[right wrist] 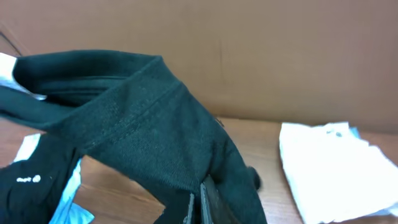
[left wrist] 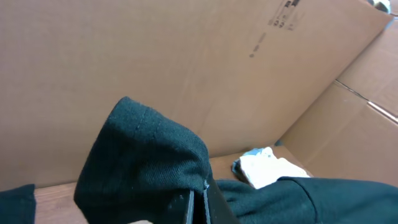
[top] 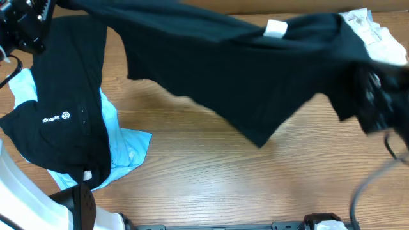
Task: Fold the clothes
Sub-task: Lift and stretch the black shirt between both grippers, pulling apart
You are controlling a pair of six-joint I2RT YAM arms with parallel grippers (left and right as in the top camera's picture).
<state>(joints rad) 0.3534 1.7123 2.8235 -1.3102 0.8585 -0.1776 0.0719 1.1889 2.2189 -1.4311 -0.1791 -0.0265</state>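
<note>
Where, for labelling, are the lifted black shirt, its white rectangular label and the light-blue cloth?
Lifted black shirt (top: 243,76): overhead, middle panel.
White rectangular label (top: 276,29): overhead, its centre.
Light-blue cloth (top: 131,145): overhead, bare corner.

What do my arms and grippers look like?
Both arms are black: left arm top-left, right arm blurred, a dark cable looping below it. Wrist views show dark, flat-sided fingers on the left gripper and right gripper, mostly covered by the black fabric shirt.

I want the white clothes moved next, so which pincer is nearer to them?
Right. The right pincer, gripping the black shirt, is high above the table on the white clothes' side; the left pincer is far across the table.
</note>
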